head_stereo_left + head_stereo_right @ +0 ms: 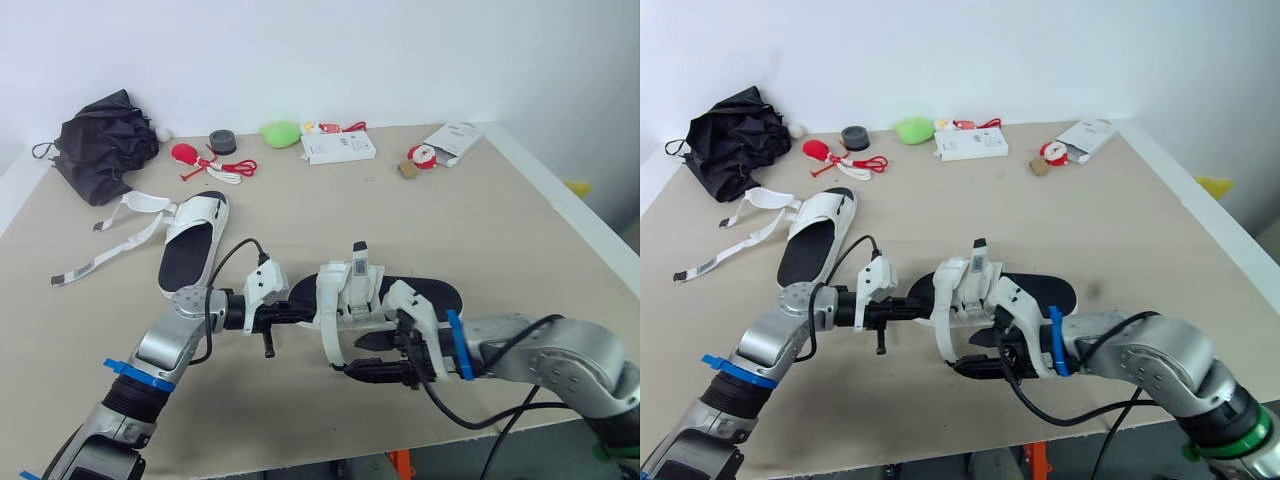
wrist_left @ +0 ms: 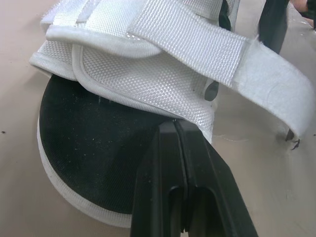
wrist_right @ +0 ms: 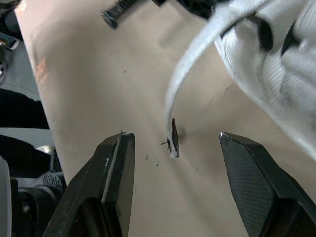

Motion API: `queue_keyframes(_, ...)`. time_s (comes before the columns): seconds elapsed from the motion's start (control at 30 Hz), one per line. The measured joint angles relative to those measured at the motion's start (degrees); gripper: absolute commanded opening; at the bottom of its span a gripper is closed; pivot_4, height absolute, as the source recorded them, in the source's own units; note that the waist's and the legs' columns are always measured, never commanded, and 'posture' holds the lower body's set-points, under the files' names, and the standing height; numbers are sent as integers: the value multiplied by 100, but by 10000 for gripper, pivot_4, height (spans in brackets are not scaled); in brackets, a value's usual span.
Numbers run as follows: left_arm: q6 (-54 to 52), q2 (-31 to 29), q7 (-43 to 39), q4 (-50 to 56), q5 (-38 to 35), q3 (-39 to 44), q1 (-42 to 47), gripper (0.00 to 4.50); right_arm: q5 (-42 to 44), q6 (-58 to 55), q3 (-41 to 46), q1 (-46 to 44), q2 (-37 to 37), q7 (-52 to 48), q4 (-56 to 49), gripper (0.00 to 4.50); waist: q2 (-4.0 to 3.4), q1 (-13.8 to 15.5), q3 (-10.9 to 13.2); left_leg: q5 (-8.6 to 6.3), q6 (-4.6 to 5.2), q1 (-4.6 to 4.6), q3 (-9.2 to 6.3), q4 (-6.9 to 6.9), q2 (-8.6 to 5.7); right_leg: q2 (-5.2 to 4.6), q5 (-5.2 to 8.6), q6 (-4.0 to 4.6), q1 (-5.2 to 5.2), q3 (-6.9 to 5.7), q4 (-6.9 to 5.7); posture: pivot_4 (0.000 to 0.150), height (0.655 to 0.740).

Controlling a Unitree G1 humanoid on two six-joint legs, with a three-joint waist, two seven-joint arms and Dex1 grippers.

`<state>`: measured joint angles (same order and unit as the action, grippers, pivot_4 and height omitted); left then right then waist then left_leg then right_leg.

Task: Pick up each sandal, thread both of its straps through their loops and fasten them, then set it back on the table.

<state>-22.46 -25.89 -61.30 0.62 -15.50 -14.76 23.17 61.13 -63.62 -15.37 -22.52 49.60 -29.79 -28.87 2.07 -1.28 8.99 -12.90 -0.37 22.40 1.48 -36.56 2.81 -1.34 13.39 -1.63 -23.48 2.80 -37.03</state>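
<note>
Right wrist view: right gripper (image 3: 174, 137) agape

The right gripper (image 3: 174, 139) has its jaws spread wide. Between them hangs the loose strap (image 3: 193, 64), its tip meeting the table (image 3: 98, 79); beyond, the sandal (image 3: 291, 69).

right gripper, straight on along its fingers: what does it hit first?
Most likely the loose strap end hanging from the sandal. It dangles just ahead of the open right gripper, in line with the gap. Beyond it lies the table. Depth is unclear, so this is a hedged call.
</note>
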Motion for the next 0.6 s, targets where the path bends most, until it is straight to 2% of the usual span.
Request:
queue_keyframes(0.2,-21,-5,10,38,-2,-4,-8,0,49,-615,33,-161,-445,154,146,29729,1,1,0,-5,8,2,-2,1,1,1,3,4,0,-3,1,1500,7400)
queue_keyframes(0.3,-37,-10,12,49,-2,-1,-12,0,-134,-738,32,-164,-556,216,152,21795,1,1,0,-6,10,2,-2,1,1,1,4,4,0,-3,1,1500,7400)
queue_keyframes(0.4,-40,-17,14,50,-2,4,-13,0,-322,-778,32,-163,-651,238,185,8201,1,1,-1,-6,10,1,-3,0,1,2,4,4,0,-3,0,1500,7400)
queue_keyframes(0.47,-40,-22,13,50,-2,6,-14,0,-414,-793,37,-163,-763,247,225,2251,1,0,-1,-6,10,1,-3,0,1,3,4,4,0,-3,0,1500,7400)
queue_keyframes(0.5,-40,-22,13,50,-2,6,-14,0,-429,-800,39,-163,-799,246,229,229,1,-1,-1,-6,10,1,-3,1,2,4,4,4,0,-3,0,1500,7400)
queue_keyframes(0.6,-39,-22,11,50,-2,5,-14,0,-509,-802,42,-163,-853,215,229,229,1,-1,-1,-6,10,1,-3,0,2,4,4,4,0,-3,0,1500,7400)
